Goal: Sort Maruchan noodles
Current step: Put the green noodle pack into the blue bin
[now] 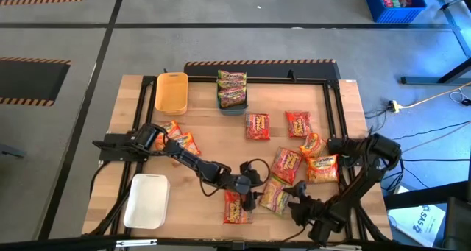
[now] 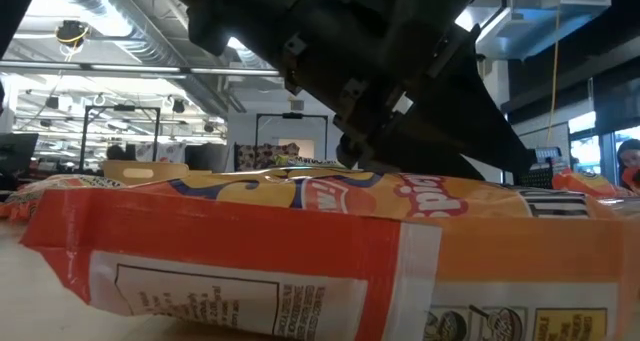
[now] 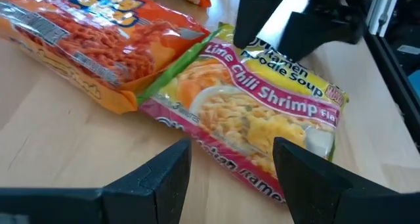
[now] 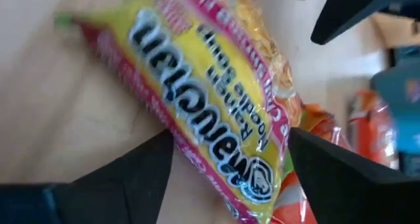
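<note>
A green-and-pink-edged Maruchan packet (image 1: pixel 276 196) lies flat on the wooden table near its front edge. It also shows as the Lime Chili Shrimp packet (image 3: pixel 262 112) and as the yellow-printed packet (image 4: pixel 203 86). My left gripper (image 3: pixel 230 148) is open, its fingers above the table on either side of the packet's near pink edge. My right gripper (image 4: pixel 230 135) is open at the opposite end, one finger on each side of the packet. An orange packet (image 1: pixel 235 207) lies beside them and fills the low view (image 2: pixel 320 241). My left gripper has the packet's pink edge (image 3: pixel 226 159) between its open fingers; I cannot tell whether they touch it. My right gripper comes at the packet's other end (image 4: pixel 252 178) slanting down from the table's right; whether its open fingers touch the wrapper I cannot tell.
Several more red and orange packets (image 1: pixel 285 164) lie across the table's middle and right, and some lie under my left arm (image 1: pixel 180 139). At the back stand a yellow tray (image 1: pixel 171 96) and a blue-grey tray (image 1: pixel 234 110) holding packets. A white tray (image 1: pixel 147 201) sits front left.
</note>
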